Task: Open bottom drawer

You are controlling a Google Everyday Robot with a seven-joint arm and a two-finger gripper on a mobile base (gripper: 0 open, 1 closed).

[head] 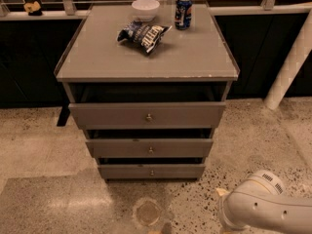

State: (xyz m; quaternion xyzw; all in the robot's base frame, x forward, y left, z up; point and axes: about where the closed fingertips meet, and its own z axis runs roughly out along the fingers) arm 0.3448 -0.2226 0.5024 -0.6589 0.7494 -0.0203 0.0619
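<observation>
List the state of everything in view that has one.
Bottom drawer: looks shut, knob untouched.
Middle drawer: looks shut.
Top drawer: dark gap above front, maybe ajar.
Soda can: upright.
Bowl: upright.
Chip bag: lying crumpled.
Hand: partly in view; arm low right, clear of cabinet.

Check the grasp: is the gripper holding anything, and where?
Cannot tell: the gripper is mostly out of view; only the arm shows clearly, lower right. Nothing touches the bottom drawer.
</observation>
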